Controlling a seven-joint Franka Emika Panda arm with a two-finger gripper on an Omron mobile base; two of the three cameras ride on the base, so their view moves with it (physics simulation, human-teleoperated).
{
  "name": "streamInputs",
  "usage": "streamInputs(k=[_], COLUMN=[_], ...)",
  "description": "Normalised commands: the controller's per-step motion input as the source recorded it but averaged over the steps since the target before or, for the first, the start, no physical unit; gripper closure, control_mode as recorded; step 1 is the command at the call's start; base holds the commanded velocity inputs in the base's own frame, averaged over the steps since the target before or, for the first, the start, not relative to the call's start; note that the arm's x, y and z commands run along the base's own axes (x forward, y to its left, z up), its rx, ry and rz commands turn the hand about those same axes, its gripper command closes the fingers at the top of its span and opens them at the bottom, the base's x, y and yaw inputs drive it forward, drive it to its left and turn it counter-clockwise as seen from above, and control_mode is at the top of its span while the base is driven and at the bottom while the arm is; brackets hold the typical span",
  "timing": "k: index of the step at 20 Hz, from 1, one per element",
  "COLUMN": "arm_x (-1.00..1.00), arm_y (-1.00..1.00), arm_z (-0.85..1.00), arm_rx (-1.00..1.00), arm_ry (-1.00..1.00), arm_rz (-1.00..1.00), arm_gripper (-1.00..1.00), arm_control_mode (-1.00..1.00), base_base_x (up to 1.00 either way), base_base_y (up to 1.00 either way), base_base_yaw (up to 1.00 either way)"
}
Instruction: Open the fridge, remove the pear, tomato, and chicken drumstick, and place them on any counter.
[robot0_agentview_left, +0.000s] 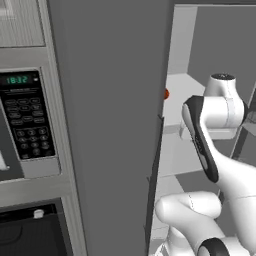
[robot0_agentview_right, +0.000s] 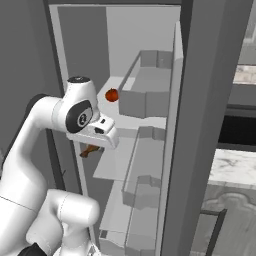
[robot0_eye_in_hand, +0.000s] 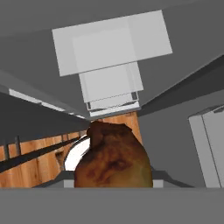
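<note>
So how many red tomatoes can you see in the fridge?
1. The tomato sits on an upper white shelf of the open fridge, above the robot's hand. More could be hidden behind the door or the arm.

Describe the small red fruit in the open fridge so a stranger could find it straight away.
Start at the tall dark grey fridge with its door swung open, and find the white inner shelf just above the robot's white wrist. The tomato sits around the middle of that shelf. It is small, glossy, round and red, unlike the brown chicken drumstick lower down.
</note>
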Motion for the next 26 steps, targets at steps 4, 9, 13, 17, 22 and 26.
streamInputs(k=[4, 9, 13, 17, 22, 26], arm_x=[0.00, 0.00, 0.00, 0.00, 0.00, 0.00], arm_y=[0.00, 0.00, 0.00, 0.00, 0.00, 0.00], arm_z=[0.00, 0.00, 0.00, 0.00, 0.00, 0.00], arm_rx=[0.00, 0.00, 0.00, 0.00, 0.00, 0.00], arm_ry=[0.00, 0.00, 0.00, 0.00, 0.00, 0.00], arm_rz=[0.00, 0.00, 0.00, 0.00, 0.00, 0.00], arm_gripper=[1.00, 1.00, 1.00, 1.00, 1.00, 1.00], arm_control_mode=[1.00, 1.00, 1.00, 1.00, 1.00, 1.00], base_base_x=[-0.97, -1.00, -1.00, -0.83, -0.47, 0.07], base_base_y=[0.19, 0.05, 0.00, 0.00, -0.26, -0.94], base_base_yaw=[0.00, -0.10, -0.53, -0.73, -0.72, -0.62])
